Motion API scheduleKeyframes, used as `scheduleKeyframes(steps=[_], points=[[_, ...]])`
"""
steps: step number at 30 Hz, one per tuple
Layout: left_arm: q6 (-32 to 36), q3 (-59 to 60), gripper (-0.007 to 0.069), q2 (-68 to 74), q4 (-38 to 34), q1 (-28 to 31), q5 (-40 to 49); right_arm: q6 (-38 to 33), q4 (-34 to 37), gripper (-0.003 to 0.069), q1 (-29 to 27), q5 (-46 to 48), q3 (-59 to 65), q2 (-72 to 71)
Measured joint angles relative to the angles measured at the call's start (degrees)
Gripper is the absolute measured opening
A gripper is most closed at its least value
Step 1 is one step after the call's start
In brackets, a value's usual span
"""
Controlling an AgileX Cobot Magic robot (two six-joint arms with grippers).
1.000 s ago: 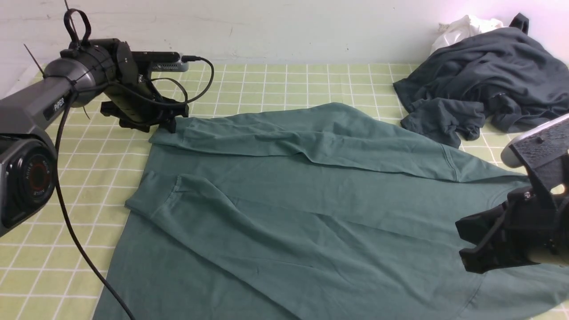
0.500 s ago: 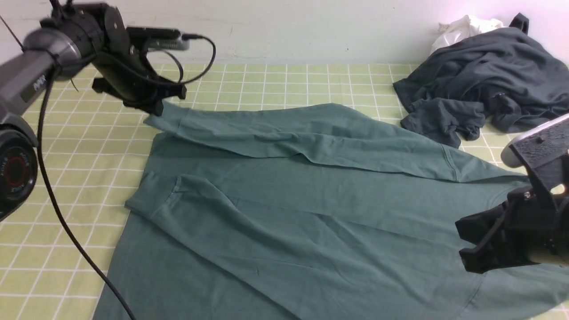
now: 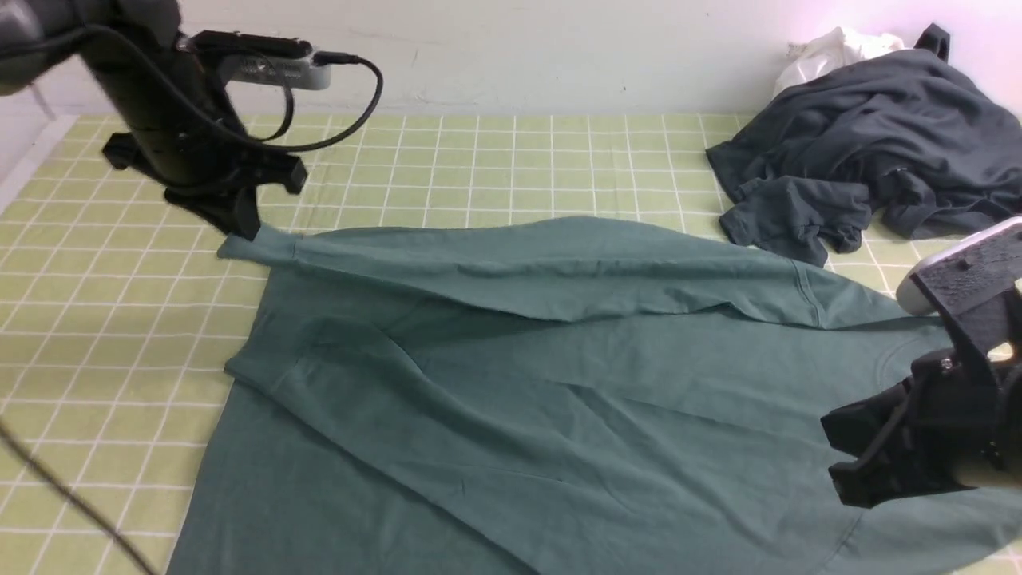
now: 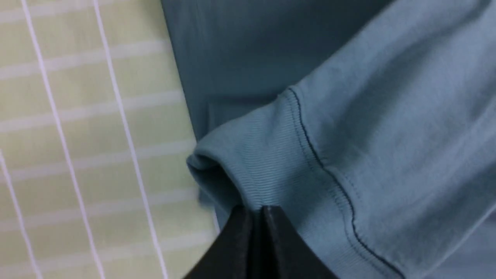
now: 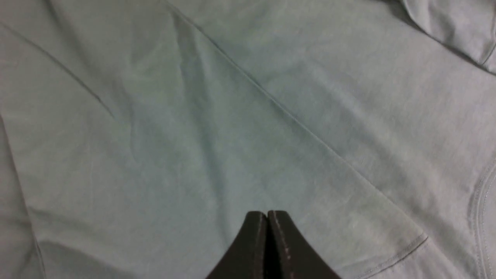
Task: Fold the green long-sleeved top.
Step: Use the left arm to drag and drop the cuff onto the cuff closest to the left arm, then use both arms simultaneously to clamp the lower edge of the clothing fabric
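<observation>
— Where's the green top [image 3: 559, 399]?
— Mid-frame, spread on the checked cloth [image 3: 479, 160]. Upper left, the left gripper [image 3: 242, 226] pinches its cuff [image 4: 263, 162] — lower right, the right gripper [image 3: 838, 459] has jaws together, empty.

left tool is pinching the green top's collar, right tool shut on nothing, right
Not the collar: the left tool is pinching the sleeve cuff of the green top, as the left wrist view shows. The right tool is shut on nothing.
</observation>
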Motion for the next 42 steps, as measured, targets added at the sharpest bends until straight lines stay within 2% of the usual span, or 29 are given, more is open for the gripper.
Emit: scheduleKeyframes(steps=[3, 7, 9, 11, 14, 17, 22, 25, 28, 30, 33, 36, 42], points=[[0.0, 13.1, 0.0006, -8.1, -0.1, 0.0, -0.8, 0.0, 0.6, -0.0010, 0.0, 0.0, 0.0, 0.0], [0.1, 27.1, 0.0011, -13.9, 0.4, 0.0, -10.5, 0.0, 2.7, -0.0010, 0.0, 0.0, 0.0, 0.0], [0.2, 29.6, 0.0020, -14.3, 0.4, 0.0, -12.6, 0.0, 3.3, -0.0010, 0.0, 0.0, 0.0, 0.0], [1.8, 34.1, 0.0071, -14.5, 0.5, 0.0, -16.0, 0.0, 4.1, -0.0010, 0.0, 0.1, 0.0, 0.0], [3.2, 36.2, 0.0162, -14.5, 0.5, 0.0, -16.4, 0.0, 4.2, -0.0010, 0.0, 0.6, 0.0, 0.0], [3.4, 36.4, 0.0281, -15.2, 0.3, 0.0, -14.2, 0.0, 4.4, -0.0010, 0.0, 1.2, 0.0, 0.0], [3.0, 39.7, 0.0377, -20.2, -1.2, -1.3, -9.5, 0.0, 4.4, -0.0010, 0.0, 1.4, 0.0, 0.0], [7.7, 46.5, 0.0385, -26.6, -1.7, -6.6, -10.0, 0.0, 4.4, -0.0010, 0.0, 1.7, 0.0, 0.0], [16.1, 55.5, 0.0385, -30.7, -1.9, -12.6, -12.4, 0.0, 4.4, -0.0010, 0.0, 1.9, 0.0, 0.0], [22.3, 60.8, 0.0385, -31.7, -0.7, -16.2, -16.3, 0.0, 4.5, -0.0010, 0.0, 2.0, 0.0, 0.0], [27.9, 66.4, 0.0385, -31.4, 0.8, -19.1, -21.9, 0.0, 5.0, -0.0010, 0.0, 2.1, 0.0, 0.0], [30.3, 68.7, 0.0385, -30.6, 1.3, -20.1, -24.9, 0.0, 5.6, -0.0010, 0.0, 2.1, 0.0, 0.0], [30.8, 69.1, 0.0370, -29.1, 1.4, -20.1, -27.1, 0.0, 6.3, -0.0010, 0.0, 2.1, 0.0, 0.0]])
